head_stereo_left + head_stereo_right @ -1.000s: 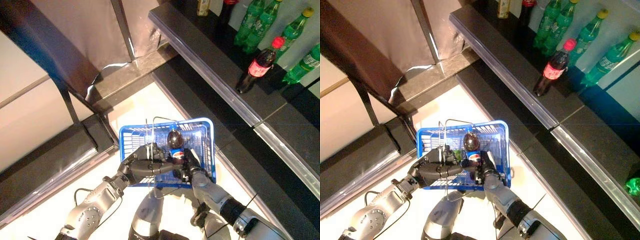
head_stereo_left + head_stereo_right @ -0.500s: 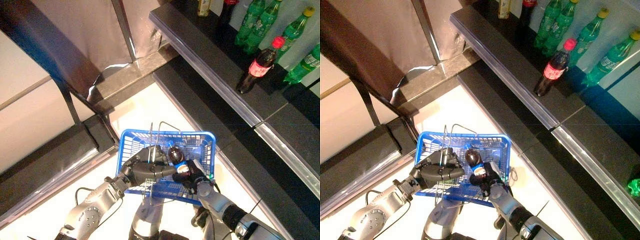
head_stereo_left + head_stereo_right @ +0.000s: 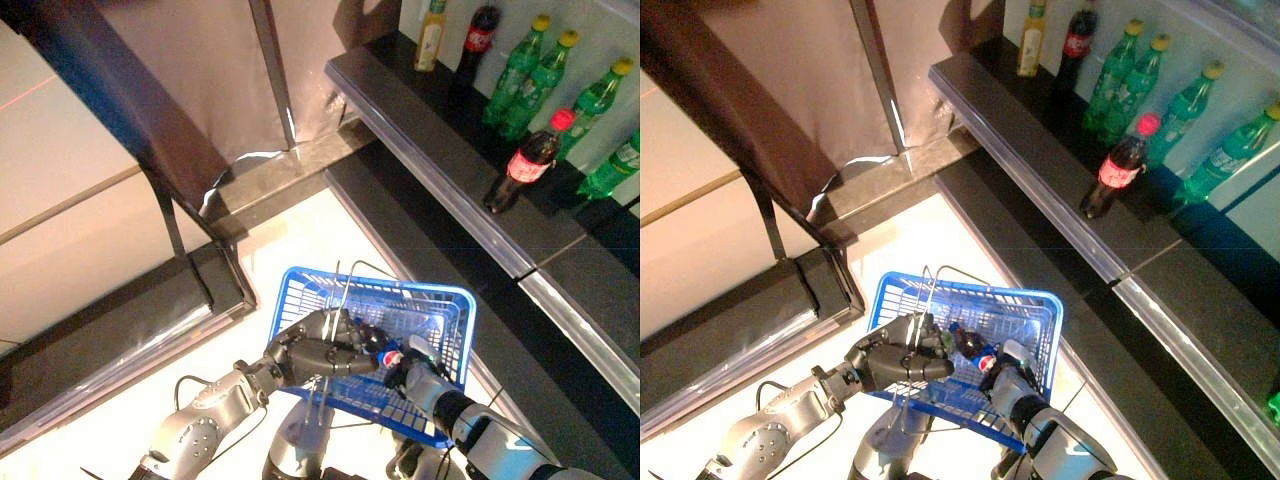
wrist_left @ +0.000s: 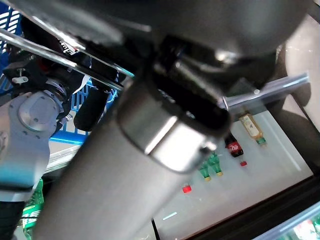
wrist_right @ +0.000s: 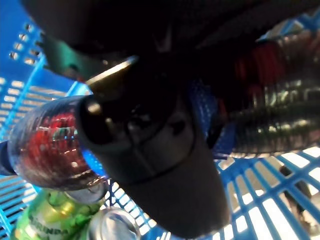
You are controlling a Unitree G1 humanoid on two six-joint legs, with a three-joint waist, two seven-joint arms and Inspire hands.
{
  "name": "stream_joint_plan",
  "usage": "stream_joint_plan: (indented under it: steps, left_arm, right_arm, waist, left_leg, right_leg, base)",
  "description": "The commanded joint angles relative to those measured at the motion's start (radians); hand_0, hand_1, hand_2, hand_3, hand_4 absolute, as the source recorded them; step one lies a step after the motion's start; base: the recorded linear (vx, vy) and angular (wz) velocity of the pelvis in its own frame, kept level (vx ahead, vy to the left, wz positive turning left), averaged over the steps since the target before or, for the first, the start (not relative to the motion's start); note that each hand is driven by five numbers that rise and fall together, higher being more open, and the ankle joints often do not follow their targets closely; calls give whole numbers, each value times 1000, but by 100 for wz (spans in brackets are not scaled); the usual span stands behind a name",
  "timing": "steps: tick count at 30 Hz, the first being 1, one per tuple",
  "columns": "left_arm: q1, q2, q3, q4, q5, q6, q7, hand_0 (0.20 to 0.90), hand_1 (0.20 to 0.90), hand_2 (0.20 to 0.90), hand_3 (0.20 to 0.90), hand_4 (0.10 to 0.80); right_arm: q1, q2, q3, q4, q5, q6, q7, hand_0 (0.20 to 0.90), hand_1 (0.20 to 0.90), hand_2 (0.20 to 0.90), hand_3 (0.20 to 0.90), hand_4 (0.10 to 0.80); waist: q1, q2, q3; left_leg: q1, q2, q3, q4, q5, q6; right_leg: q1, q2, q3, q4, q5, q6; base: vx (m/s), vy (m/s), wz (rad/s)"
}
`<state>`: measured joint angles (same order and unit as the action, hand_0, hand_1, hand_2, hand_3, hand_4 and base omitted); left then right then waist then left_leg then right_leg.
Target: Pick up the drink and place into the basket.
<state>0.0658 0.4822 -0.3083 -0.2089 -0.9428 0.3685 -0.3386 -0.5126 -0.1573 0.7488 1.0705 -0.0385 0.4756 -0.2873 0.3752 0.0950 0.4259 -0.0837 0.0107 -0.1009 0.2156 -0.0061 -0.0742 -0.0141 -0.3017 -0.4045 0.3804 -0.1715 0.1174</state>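
basket (image 3: 1035,305) | green can (image 5: 47,219) (under cola bottle (image 5: 47,145)) | shelf bottles (image 3: 1120,175) apart

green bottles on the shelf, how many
4 green bottles: two side by side, one right of them, one at the view's edge; more may be out of view.

Dark cola bottle (image 3: 974,350) lies tilted inside blue basket (image 3: 1040,310).

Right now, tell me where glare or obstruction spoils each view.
Left eye view: the pale floor glares bright beside the basket. Left wrist view: a grey arm blocks most of it. Right wrist view: the dark right hand covers the middle, the bottle glinting behind it.
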Motion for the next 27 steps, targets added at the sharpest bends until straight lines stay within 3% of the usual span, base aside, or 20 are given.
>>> stream_joint_plan:
  steps: [1, 2, 3, 4, 9, 14, 15, 16, 17, 21, 27]
  left_arm:
    - [-110, -66, 47, -362, -138, -145, -105, 300, 300, 300, 200, 100]
    - [-108, -65, 51, -366, -141, -136, -95, 300, 300, 300, 200, 100]
    - [-107, -64, 53, -367, -145, -131, -91, 300, 300, 300, 200, 100]
    - [-103, -60, 57, -368, -155, -126, -84, 300, 300, 300, 200, 100]
    - [-95, -39, 80, -365, -184, -127, -70, 300, 300, 300, 200, 100]
    - [-70, -9, 118, -344, -185, -163, -79, 300, 300, 300, 200, 100]
    - [-53, 9, 137, -337, -191, -189, -80, 300, 300, 300, 200, 100]
    - [-50, 11, 141, -336, -192, -192, -80, 300, 300, 300, 200, 100]
    - [-30, 28, 167, -331, -198, -213, -80, 300, 300, 300, 200, 100]
    - [12, 71, 217, -319, -224, -256, -59, 300, 300, 300, 200, 100]
    - [57, 99, 243, -312, -245, -280, -37, 300, 300, 300, 200, 100]
  right_arm:
    - [9, 20, 26, 49, 18, 40, 2, 441, 441, 441, 365, 265]
    - [18, 20, 25, 46, 36, 29, -5, 721, 721, 721, 691, 591]
    - [23, 20, 24, 43, 46, 21, -12, 860, 860, 860, 853, 753]
    - [36, 16, 22, 34, 75, -1, -32, 900, 900, 900, 900, 800]
    - [69, -6, 5, -66, 124, -67, -95, 900, 900, 900, 900, 800]
    - [134, -95, -4, -437, 114, 0, -156, 900, 900, 900, 900, 800]
    - [177, -139, -18, -590, 94, 15, -168, 900, 900, 900, 900, 800]
    - [186, -149, -22, -615, 88, 17, -168, 900, 900, 900, 900, 800]
    - [227, -221, -53, -777, 61, 29, -139, 900, 900, 900, 900, 800]
    - [314, -394, -171, -1119, 48, 9, -54, 900, 900, 900, 900, 800]
    - [344, -522, -293, -1382, 140, -11, 21, 900, 900, 900, 900, 800]
  waist:
    - [25, -36, -82]
    - [26, -38, -82]
    - [26, -39, -83]
    - [24, -41, -83]
    - [15, -56, -81]
    - [-15, -83, -71]
    - [-31, -94, -67]
    - [-34, -96, -67]
    - [-51, -109, -65]
    - [-94, -140, -67]
    - [-120, -158, -72]
  left_leg:
    - [-153, 1, 7, 218, 23, -6]
    - [-150, 3, 7, 217, 22, -6]
    - [-149, 4, 8, 216, 22, -6]
    - [-146, 6, 9, 216, 21, -6]
    - [-137, 14, 18, 211, 9, -3]
    - [-129, 28, 30, 206, 1, -4]
    - [-130, 34, 36, 207, -2, -5]
    - [-130, 35, 37, 206, -3, -5]
    - [-127, 45, 46, 204, -6, -5]
    - [-124, 69, 73, 202, -13, -6]
    - [-111, 90, 96, 206, -24, -6]
  right_leg:
    - [143, 47, -9, -245, 160, -22]
    - [147, 48, -9, -245, 161, -19]
    - [149, 48, -8, -246, 161, -18]
    - [153, 49, -6, -247, 162, -17]
    - [158, 50, 5, -250, 163, -10]
    - [159, 56, 22, -253, 165, -7]
    - [156, 58, 30, -253, 165, -7]
    - [155, 59, 31, -253, 164, -6]
    - [154, 64, 44, -257, 166, -3]
    - [152, 76, 72, -261, 169, 7]
    - [163, 87, 95, -270, 171, 12]
  base:
    - [60, -9, 7]
    - [43, -4, 4]
    - [61, -4, 7]
    - [52, -2, 8]
    - [18, -7, 1]
    - [-4, -9, -4]
    - [-21, -17, -10]
    - [-35, -36, -9]
    - [-26, -38, -4]
    - [-7, -34, -20]
    - [16, -15, -19]
